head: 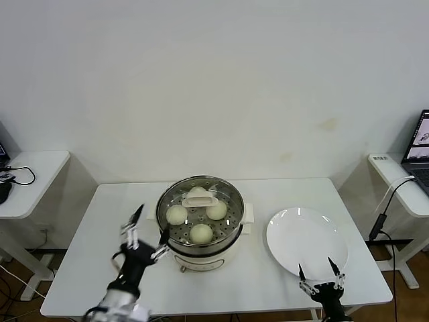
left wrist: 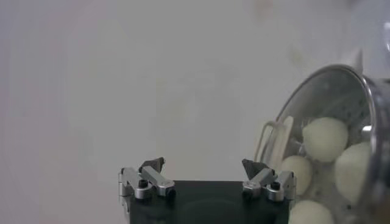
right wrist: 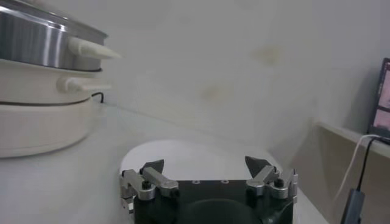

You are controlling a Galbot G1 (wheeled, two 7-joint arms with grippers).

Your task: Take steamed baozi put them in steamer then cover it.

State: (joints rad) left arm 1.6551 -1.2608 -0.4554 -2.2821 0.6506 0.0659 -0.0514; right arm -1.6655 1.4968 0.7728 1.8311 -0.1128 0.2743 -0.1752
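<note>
The steamer (head: 200, 225) is a round pot of shiny steel on a white base with side handles, and it stands near the middle of the white counter (head: 80, 261). On top of it sits the cover (head: 200, 200), a clear glass disc with a metal rim and a cream-white bar handle in its centre. Through the glass four steamed baozi (head: 177, 215) are seen on the perforated tray; they are smooth, round and cream-white, and the one at the back is partly hidden behind the handle.

The left tool (head: 149, 235) hangs just beside the steamer on the robot's left side, with its fingers spread apart and holding nothing. In the left wrist view the same fingers (left wrist: 152, 178) stand wide, and the glass cover and buns appear close by.

The right tool (head: 320, 274) is low at the front edge of the counter, over the near rim of the flat white plate (head: 305, 238), also spread and holding nothing.

Small white side tables stand at both sides: a laptop (head: 419, 149) and a cable (head: 385, 208) at the right, a black cable (head: 20, 176) at the left.
</note>
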